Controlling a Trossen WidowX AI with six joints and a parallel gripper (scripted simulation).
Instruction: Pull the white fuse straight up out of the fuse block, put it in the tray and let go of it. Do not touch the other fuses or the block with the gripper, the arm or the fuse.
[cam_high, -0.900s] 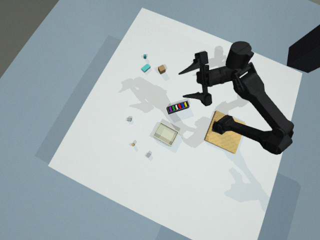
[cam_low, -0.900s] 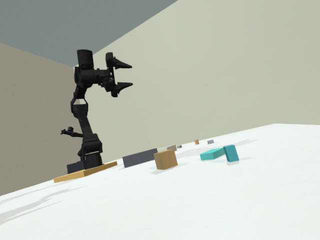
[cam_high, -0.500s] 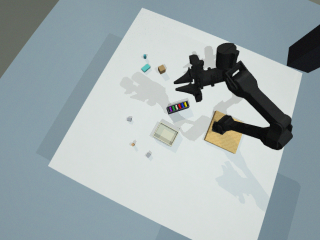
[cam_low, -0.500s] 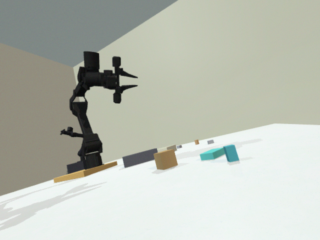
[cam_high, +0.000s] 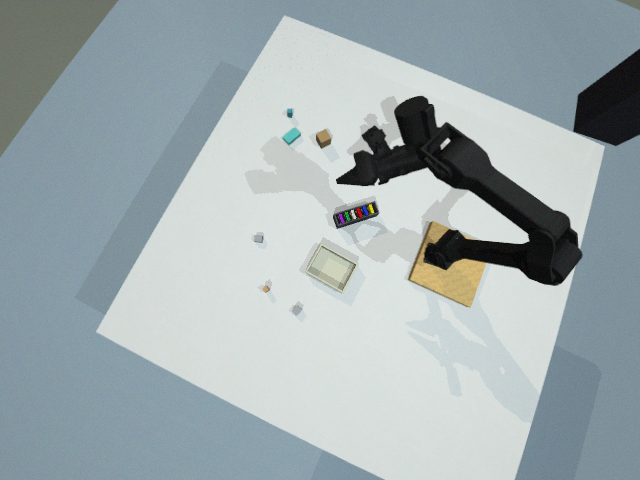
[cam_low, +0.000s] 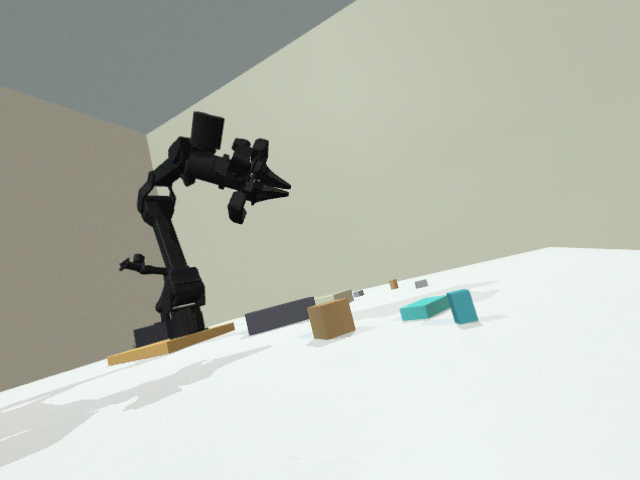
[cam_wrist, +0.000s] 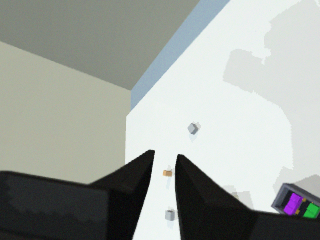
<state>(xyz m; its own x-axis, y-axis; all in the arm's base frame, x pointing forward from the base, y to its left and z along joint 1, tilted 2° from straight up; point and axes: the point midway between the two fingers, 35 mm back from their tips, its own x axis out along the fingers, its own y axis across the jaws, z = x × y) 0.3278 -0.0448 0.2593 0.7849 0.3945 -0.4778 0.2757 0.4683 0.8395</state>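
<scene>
The white fuse (cam_high: 353, 213) stands in the dark fuse block (cam_high: 358, 220) (cam_low: 279, 316) (cam_wrist: 281, 195), between the green fuse (cam_high: 347, 216) (cam_wrist: 311, 210) and the red fuse (cam_high: 359, 212). It is hidden in the other two views. The beige tray (cam_high: 331, 266) (cam_low: 343, 296) is empty, below the block in the top view. My gripper (cam_high: 338, 180) (cam_low: 290, 190) (cam_wrist: 165, 158) is slightly open and empty, with a narrow gap between the fingertips. It hangs high above the table, tilted and pointing mostly sideways, away from the fuses.
The purple fuse (cam_high: 341, 218) (cam_wrist: 293, 204), blue fuse (cam_high: 364, 210) and yellow fuse (cam_high: 371, 208) also stand in the block. A brown block (cam_high: 323, 138) (cam_low: 330, 319) and two teal blocks lie beyond it. Several small grey and orange pieces lie on the tray's far side.
</scene>
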